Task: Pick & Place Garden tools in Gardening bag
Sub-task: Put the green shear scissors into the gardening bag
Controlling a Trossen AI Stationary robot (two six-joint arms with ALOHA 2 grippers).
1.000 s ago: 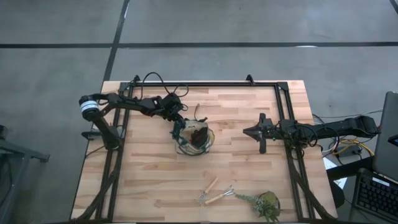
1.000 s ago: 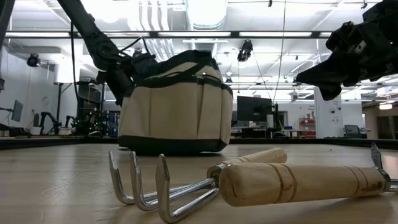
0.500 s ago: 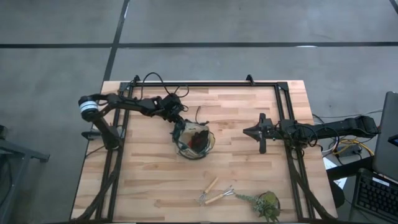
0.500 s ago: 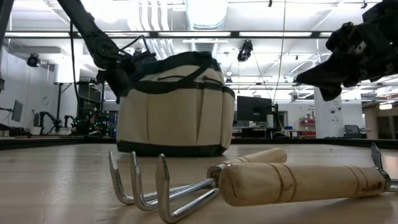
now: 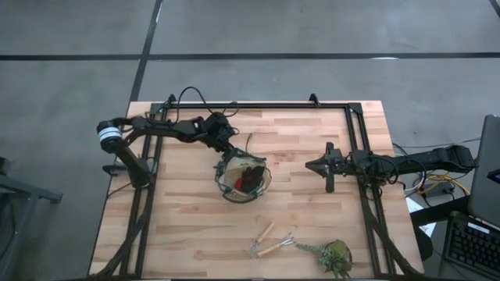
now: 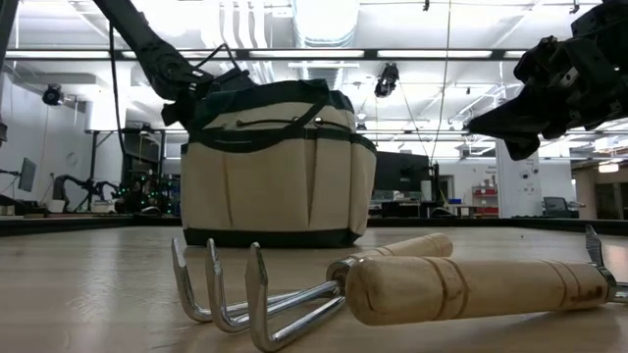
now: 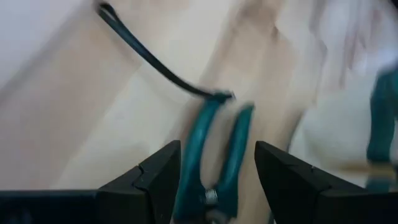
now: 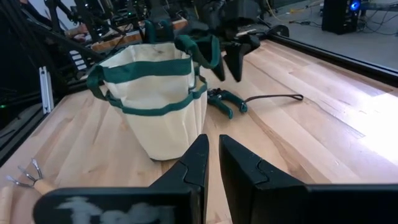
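Left hand (image 5: pixel 227 151) risen over pruning shears, spread; right hand (image 5: pixel 322 165) pressed together.

A robotics lab or workshop: a wooden table (image 5: pixel 195 218) in a black frame on a grey concrete floor (image 5: pixel 70 94), ceiling strip lights (image 6: pixel 324 54), monitors (image 6: pixel 400 169) and equipment stands behind.

Light wooden table (image 5: pixel 187 211), dark-framed. On it: tan gardening bag (image 5: pixel 243 178) near centre; green-handled pruning shears (image 8: pixel 225 101) just beside bag; two wooden-handled rake tools (image 5: pixel 271 241) near front edge; leafy plant clump (image 5: pixel 333 256) beside them.
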